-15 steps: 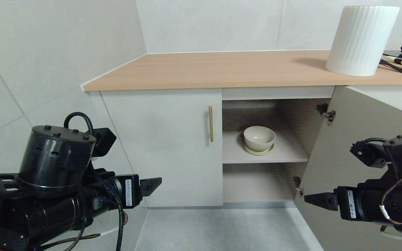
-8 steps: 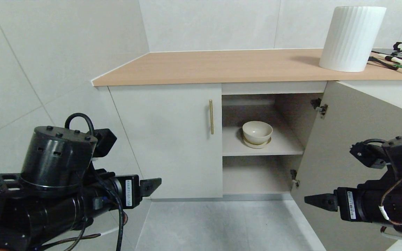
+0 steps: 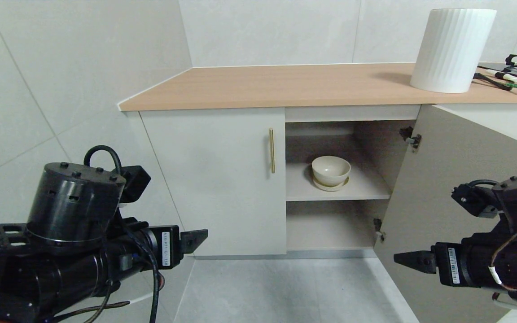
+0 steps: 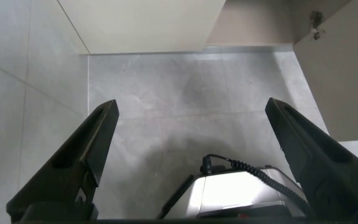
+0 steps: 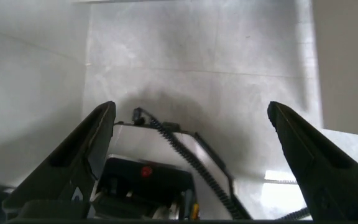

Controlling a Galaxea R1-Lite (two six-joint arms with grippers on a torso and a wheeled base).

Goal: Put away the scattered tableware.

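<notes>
A cream bowl point(image 3: 330, 170) rests on a small cream plate point(image 3: 330, 184) on the upper shelf point(image 3: 366, 188) of the open cabinet. My left gripper point(image 3: 194, 238) hangs low at the left, in front of the shut cabinet door, well short of the shelf. Its fingers point(image 4: 82, 155) stand wide apart over the grey floor, holding nothing. My right gripper point(image 3: 409, 260) hovers low at the right, beside the swung-out door point(image 3: 447, 179). Its fingers point(image 5: 309, 162) are also spread wide with nothing between them.
A tall white ribbed container point(image 3: 452, 48) stands on the wooden countertop point(image 3: 263, 87), with several utensils point(image 3: 512, 76) behind it at the far right. The left door with its brass handle point(image 3: 271, 150) is closed. The lower shelf point(image 3: 326, 233) is bare. Grey tiled floor point(image 3: 285, 291) lies below.
The whole head view shifted back from the cabinet between the first frame and half a second ago; it has held since. Both grippers stay open where they were; the right one edged slightly right.
</notes>
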